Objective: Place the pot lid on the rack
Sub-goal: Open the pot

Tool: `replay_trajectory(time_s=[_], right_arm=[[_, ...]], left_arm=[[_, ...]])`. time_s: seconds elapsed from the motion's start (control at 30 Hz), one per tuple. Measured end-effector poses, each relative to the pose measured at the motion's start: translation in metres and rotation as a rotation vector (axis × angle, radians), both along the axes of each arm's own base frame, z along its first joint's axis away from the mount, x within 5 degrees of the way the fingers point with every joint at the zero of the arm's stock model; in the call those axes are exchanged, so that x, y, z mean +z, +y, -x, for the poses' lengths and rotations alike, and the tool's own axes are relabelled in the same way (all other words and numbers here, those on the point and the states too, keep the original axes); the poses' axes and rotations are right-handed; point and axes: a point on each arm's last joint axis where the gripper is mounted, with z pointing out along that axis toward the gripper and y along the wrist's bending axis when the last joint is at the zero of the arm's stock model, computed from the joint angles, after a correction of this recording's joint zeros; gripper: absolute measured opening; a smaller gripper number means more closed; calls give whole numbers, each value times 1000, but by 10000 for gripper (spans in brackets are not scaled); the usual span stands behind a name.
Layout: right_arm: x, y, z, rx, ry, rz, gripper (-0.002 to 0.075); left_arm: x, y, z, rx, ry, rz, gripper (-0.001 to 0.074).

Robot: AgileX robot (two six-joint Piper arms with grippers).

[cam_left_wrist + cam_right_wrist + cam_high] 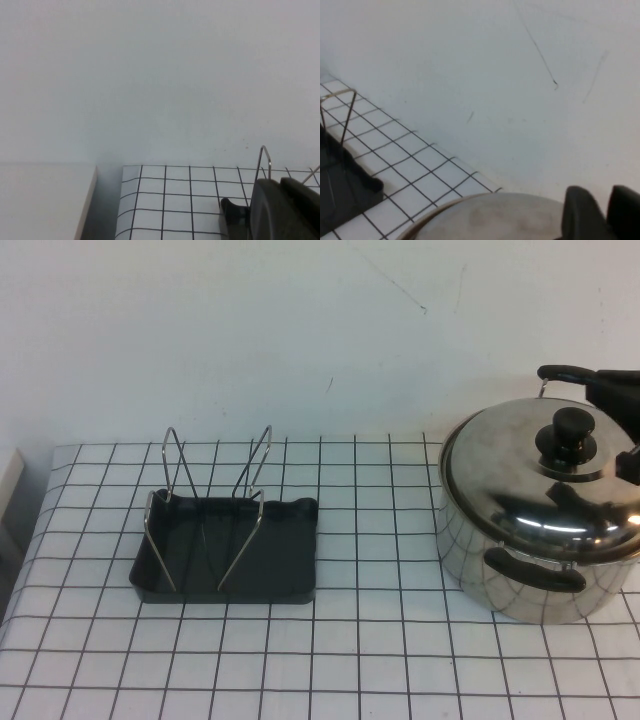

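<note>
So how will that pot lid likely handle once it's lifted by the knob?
The pot lid looks like rigid steel, probably fairly light. Its polished dome seems slippery, so the black knob is the likely grip. The left gripper and right gripper touch nothing.

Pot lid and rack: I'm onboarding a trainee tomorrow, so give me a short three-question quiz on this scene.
1. True or false: the pot lid already stands in the rack.
2. Multiple choice: the rack's wire loops hold A) nothing, B) a plate, C) the pot lid.
3. Fill in: the ___ pincer is the one beside the pot lid.

Key
1. False: it sits on the pot.
2. A.
3. Right: the right pincer is at the lid's edge, and the left pincer is well away from the rack.
</note>
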Motion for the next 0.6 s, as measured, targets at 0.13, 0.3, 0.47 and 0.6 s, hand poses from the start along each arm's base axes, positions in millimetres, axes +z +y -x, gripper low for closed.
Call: replay_trajectory(time_s=[0.13, 0.3, 0.47, 0.6], right_arm=[[-18, 1, -15, 22, -19, -52, 303], [-42, -5, -32, -62, 23, -117, 606], [-52, -5, -41, -59, 17, -167, 655], [-58, -4, -44, -50, 17, -195, 651]], left_arm=[[0, -1, 0, -3, 3, 48, -3], [1, -2, -2, -6, -3, 96, -3], [-5, -2, -13, -4, 44, 91, -3], [-8, -3, -18, -2, 69, 102, -3]])
